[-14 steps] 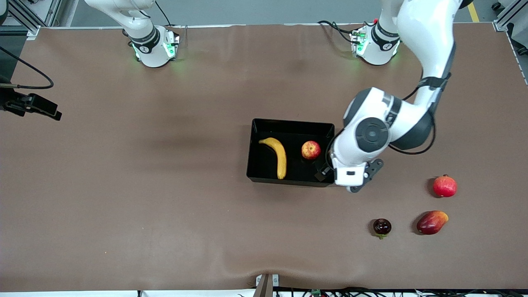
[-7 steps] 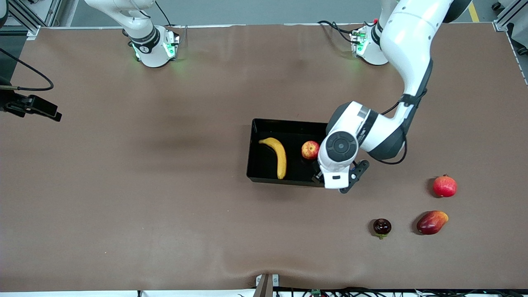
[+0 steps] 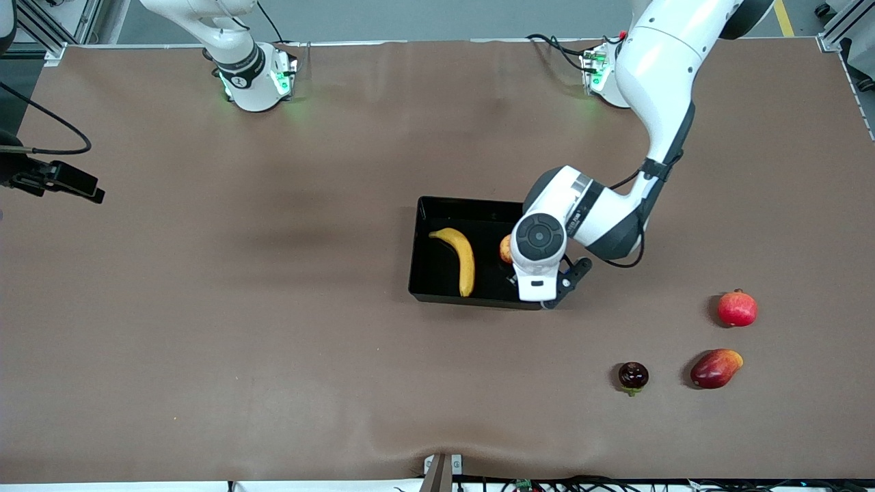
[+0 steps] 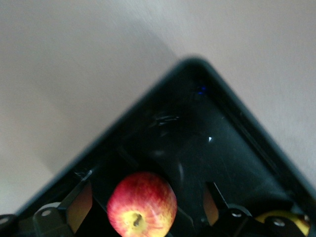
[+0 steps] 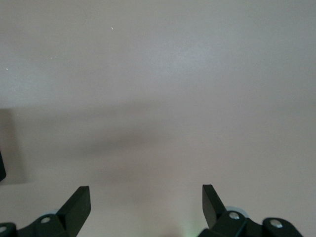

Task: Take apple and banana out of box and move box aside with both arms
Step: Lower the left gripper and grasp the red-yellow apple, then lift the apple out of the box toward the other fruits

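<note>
**While the front cam mostly hides the apple, the left wrist shows it whole**

Banana (image 3: pixel 459 258) and apple (image 4: pixel 141 204) sit in the box (image 3: pixel 437 208). Left gripper (image 4: pixel 143 197) hangs over the apple, fingers wide, holding nothing. Right gripper (image 5: pixel 146 200) waits over bare table, fingers spread too.

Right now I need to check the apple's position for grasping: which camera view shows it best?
The left wrist view: the apple shows almost whole, lying in the black tray between the left gripper's open fingers. In the front view the left arm covers all but a sliver of the apple. The right wrist view shows only bare table.
</note>
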`<state>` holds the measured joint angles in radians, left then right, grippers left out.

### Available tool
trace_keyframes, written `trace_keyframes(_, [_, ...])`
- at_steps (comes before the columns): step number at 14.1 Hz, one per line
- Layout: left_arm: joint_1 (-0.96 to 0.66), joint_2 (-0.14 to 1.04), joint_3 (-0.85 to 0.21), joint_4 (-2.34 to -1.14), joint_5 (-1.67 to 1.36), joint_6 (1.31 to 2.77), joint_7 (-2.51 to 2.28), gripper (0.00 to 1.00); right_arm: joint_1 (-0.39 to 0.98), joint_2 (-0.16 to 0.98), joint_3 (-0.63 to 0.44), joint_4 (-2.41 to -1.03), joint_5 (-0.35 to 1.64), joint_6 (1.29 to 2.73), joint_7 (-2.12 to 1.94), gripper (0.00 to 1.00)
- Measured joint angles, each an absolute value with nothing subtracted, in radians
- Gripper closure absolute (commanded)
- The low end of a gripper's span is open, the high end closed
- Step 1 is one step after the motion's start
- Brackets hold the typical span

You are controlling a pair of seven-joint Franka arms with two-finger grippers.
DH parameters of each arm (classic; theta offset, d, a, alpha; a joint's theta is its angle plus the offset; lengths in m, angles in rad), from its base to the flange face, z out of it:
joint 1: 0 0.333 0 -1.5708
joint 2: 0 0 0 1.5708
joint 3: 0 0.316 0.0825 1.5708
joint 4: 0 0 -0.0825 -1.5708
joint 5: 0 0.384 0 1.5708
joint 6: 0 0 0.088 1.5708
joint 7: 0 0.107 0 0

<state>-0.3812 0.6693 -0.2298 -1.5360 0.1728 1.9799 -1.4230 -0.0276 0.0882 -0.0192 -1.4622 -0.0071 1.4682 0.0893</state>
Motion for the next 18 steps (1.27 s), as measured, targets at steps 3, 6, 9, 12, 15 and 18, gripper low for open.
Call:
trace_keyframes(3, [-0.381,0.669,-0.252,-1.595,0.173,2.033,-1.411,0.0,-0.028,0.089,-0.019,-1.462,-0.007,1.468,0.089,0.0])
trace_keyframes(6, [-0.383,0.668,-0.263,-1.631,0.174,2.039,-1.388,0.0,-0.028,0.093,-0.02,-1.462,-0.007,1.468,0.089,0.0])
trace_keyframes(9, [-0.383,0.668,-0.263,-1.655,0.174,2.042,-1.376,0.0,-0.028,0.099,-0.02,-1.462,-0.007,1.468,0.089,0.0])
trace_keyframes(12, [-0.383,0.668,-0.263,-1.663,0.174,2.043,-1.375,0.43,-0.028,0.111,-0.019,-1.462,-0.007,1.469,0.089,0.0])
trace_keyframes(15, [-0.383,0.666,-0.263,-1.663,0.174,2.043,-1.375,0.64,-0.028,0.118,-0.019,-1.462,-0.007,1.47,0.089,0.0])
trace_keyframes(18, [-0.383,0.665,-0.263,-1.663,0.174,2.044,-1.375,1.0,-0.028,0.123,-0.019,-1.462,-0.007,1.47,0.089,0.0])
